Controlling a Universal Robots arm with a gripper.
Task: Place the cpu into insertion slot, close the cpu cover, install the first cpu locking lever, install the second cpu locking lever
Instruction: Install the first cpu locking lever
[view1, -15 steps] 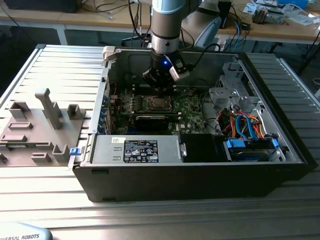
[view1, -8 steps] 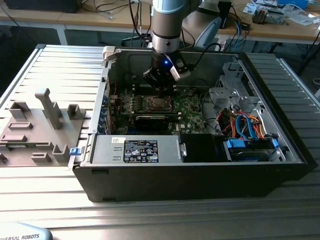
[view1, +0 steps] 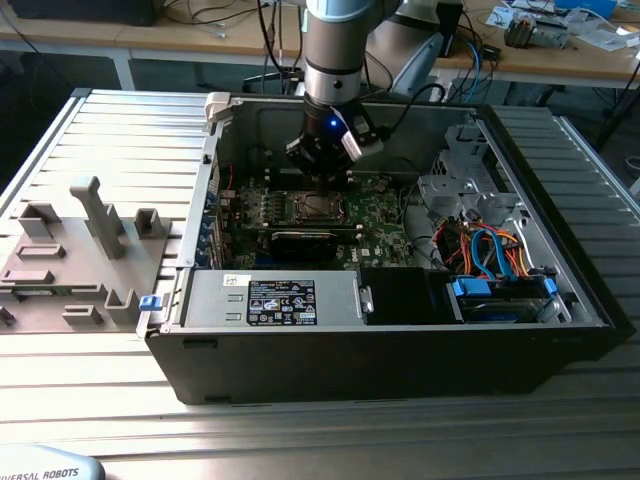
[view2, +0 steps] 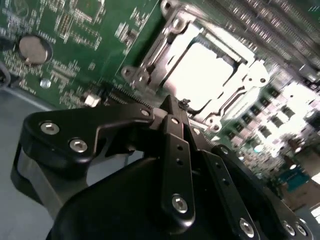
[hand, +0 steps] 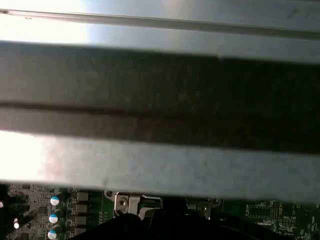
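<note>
Workbench: a ribbed metal surface is carrying everything, with a grey fixture plate lying at about nine o'clock from the computer.
Computer case: an open black tower is lying on its side, its inside facing up.
Arm: it is reaching down into the case from twelve o'clock, standing over the middle of the board.
Drive bay: at roughly four o'clock from the socket, blue and orange cables are bunching over it.
Motherboard: the green board is lying flat on the case floor; in the second wrist view a round coin cell is sitting on it, well apart from the socket.
Long black card: it is lying just beside the socket at six o'clock in the exterior view.
Gripper: it is hovering near the socket at its twelve o'clock side in the exterior view; in the second wrist view its black fingers are pressed together with nothing between them.
Insertion slot: it is sitting on the board below the gripper.
Cpu cover: the silver frame is lying down flat over the socket, framing the chip.
Cpu: the pale square chip is sitting inside the insertion slot, showing through the cover's cut-out.
</note>
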